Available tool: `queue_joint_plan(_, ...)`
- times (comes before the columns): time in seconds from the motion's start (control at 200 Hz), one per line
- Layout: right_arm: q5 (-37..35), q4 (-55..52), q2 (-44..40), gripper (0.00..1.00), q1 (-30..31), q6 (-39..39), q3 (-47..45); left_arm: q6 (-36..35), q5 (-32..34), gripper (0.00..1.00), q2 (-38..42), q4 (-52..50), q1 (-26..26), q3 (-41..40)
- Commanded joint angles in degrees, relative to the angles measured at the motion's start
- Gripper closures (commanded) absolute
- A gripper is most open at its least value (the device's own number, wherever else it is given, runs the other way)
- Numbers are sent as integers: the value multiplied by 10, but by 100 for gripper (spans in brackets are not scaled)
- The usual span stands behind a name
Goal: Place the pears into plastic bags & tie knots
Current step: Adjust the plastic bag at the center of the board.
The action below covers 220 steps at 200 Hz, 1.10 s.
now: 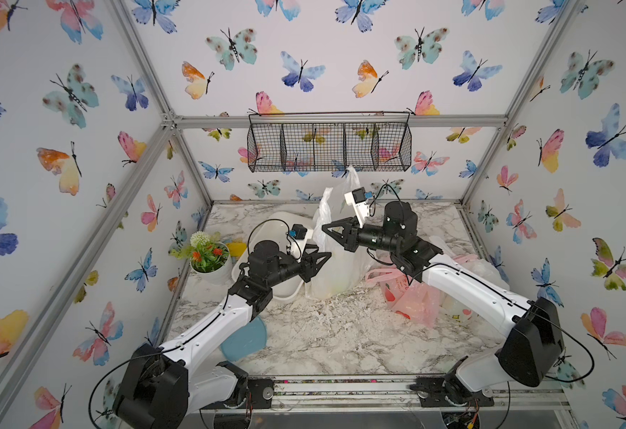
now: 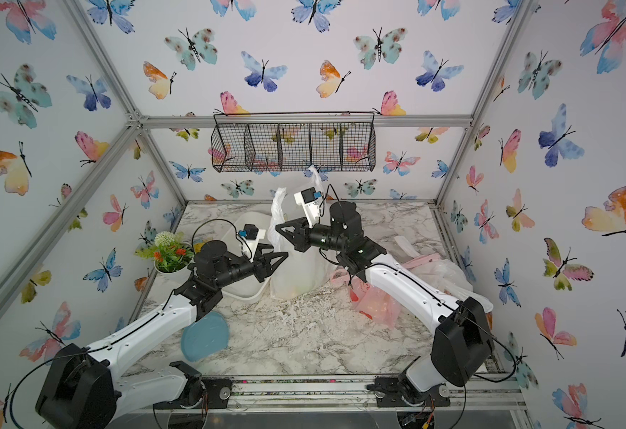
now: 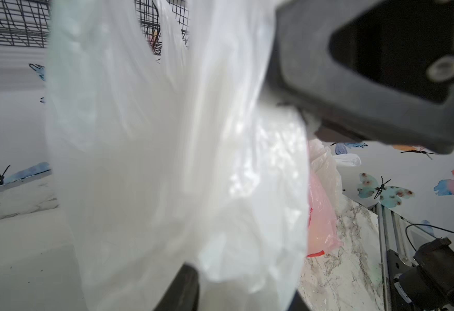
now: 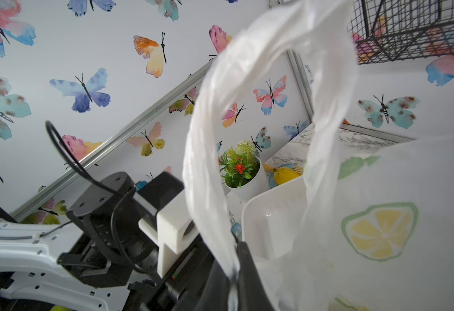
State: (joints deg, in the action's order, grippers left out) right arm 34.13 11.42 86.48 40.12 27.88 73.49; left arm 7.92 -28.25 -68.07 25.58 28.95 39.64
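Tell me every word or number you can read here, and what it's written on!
None: no word, number or label can be read in any view.
white lemon bag: only lemon pictures, no writing.
pink bag: red prints, too small and blurred to tell if any are letters.

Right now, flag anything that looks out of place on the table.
The pink bag lies slumped on its side under the right arm; the lemon bag stands with both handles up, untied.

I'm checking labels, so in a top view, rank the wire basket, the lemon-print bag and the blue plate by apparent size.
1. wire basket
2. lemon-print bag
3. blue plate, partly under the left arm, yet clearly smallest
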Motion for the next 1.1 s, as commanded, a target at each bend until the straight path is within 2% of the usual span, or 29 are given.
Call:
queue_joint_plan(0.0,-30,-68,16,75,2,-9,69,-8,11,92,3,115,2,-31)
queue_joint_plan(0.07,-59,-158,42,65,1,-18,135,-12,11,98,9,120,4,-41)
queue_joint_plan(0.22,-53,-326,107,62,-6,-12,279,-21,14,99,12,120,8,-46)
queue_joint_plan(0.37,-47,-361,120,60,-10,63,330,-29,33,99,10,123,18,-50)
queue_joint_plan(0.48,-57,-326,111,61,-11,115,321,-36,39,99,8,123,31,-51)
queue_joint_plan(0.576,-69,-281,106,68,-16,146,302,-41,41,99,5,121,42,-52)
queue_joint_plan(0.676,-67,-191,82,86,-23,165,260,-44,43,99,5,111,46,-54)
queue_joint_plan(0.756,-33,-113,59,96,-23,169,227,-38,44,97,14,104,46,-60)
queue_joint_plan(0.816,-13,-93,50,98,-23,170,214,-30,53,88,25,82,45,-54)
queue_joint_plan(0.881,-5,-105,45,98,-23,165,205,-17,76,65,41,22,44,-31)
queue_joint_plan(0.946,-1,-105,35,98,-23,164,182,-1,89,49,55,-50,42,11)
queue_joint_plan(1.026,7,-85,24,98,-23,176,153,14,90,38,63,-111,41,59)
queue_joint_plan(1.096,11,-68,17,98,-23,186,137,27,88,28,65,-117,42,83)
